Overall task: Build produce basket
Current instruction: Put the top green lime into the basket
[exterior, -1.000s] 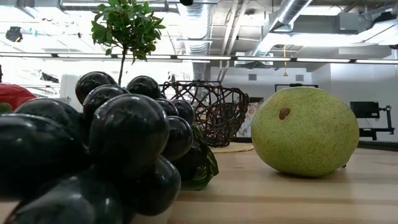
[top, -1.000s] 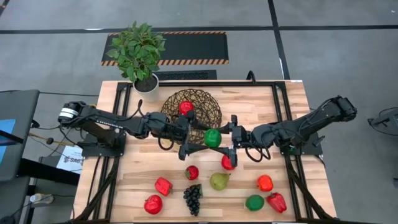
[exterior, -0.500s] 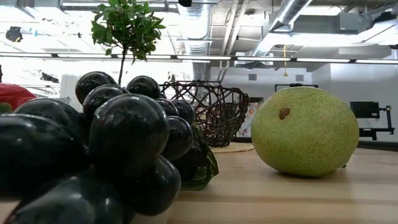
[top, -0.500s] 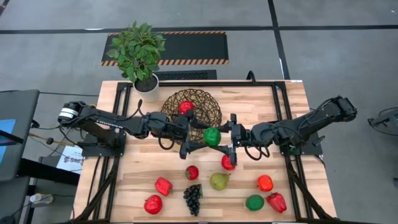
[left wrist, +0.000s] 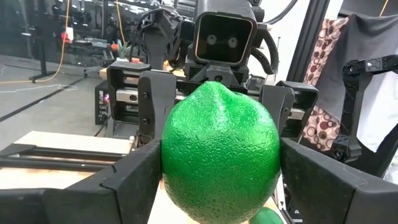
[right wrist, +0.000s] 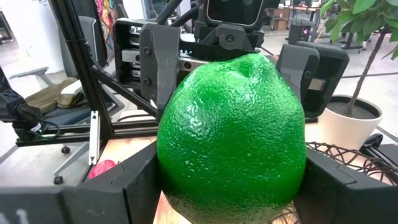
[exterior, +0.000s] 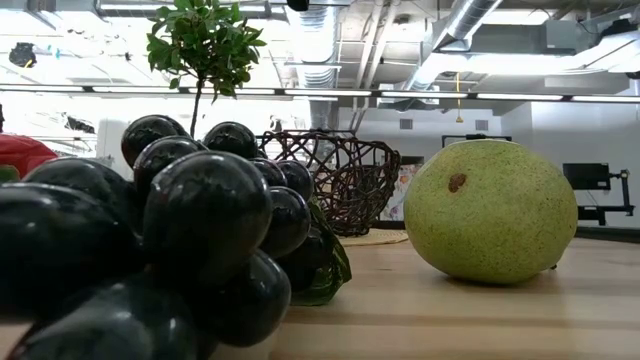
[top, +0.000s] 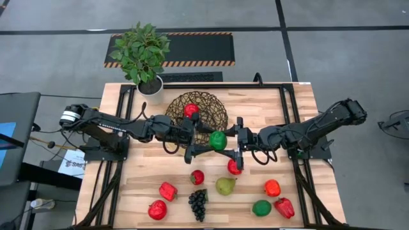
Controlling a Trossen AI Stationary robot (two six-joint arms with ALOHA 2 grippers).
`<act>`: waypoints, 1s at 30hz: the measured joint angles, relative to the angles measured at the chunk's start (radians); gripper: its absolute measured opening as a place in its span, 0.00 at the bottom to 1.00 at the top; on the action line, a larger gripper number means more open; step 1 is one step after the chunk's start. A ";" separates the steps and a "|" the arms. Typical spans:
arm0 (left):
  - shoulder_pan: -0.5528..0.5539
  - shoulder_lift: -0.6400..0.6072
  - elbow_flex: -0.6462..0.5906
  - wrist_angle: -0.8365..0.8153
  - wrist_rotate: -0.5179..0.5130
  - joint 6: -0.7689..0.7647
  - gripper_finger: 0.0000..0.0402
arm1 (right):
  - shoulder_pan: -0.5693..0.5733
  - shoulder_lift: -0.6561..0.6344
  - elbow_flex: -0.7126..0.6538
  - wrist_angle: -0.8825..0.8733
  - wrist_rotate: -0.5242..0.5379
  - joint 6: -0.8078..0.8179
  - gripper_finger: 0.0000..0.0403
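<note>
grapes (exterior: pixel 150 250): cut off by the low view's left and bottom edges
red piece (exterior: pixel 20 152): mostly behind the grapes, kind unclear
lime (left wrist: pixel 219 152): underside cut off in both wrist views
basket (right wrist: pixel 348 158): only a rim corner shows in the right wrist view

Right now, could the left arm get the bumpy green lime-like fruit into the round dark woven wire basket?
Probably yes. The left gripper has its fingers on the green fruit, with the basket close beside it. But the right gripper is shut on the fruit too and must release first.
</note>
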 joint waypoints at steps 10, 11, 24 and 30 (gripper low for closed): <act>0.000 0.002 -0.001 -0.003 0.002 -0.003 0.70 | 0.000 0.000 0.001 -0.028 0.000 0.013 0.75; 0.000 0.002 -0.001 -0.003 0.002 -0.002 0.70 | 0.000 -0.001 0.002 -0.029 0.000 0.011 0.77; 0.000 0.005 -0.002 -0.011 -0.018 0.019 0.70 | 0.002 -0.003 0.004 -0.088 0.019 0.030 0.96; 0.000 0.004 -0.002 -0.022 -0.019 0.023 0.70 | 0.002 -0.003 0.003 -0.148 0.018 0.052 0.95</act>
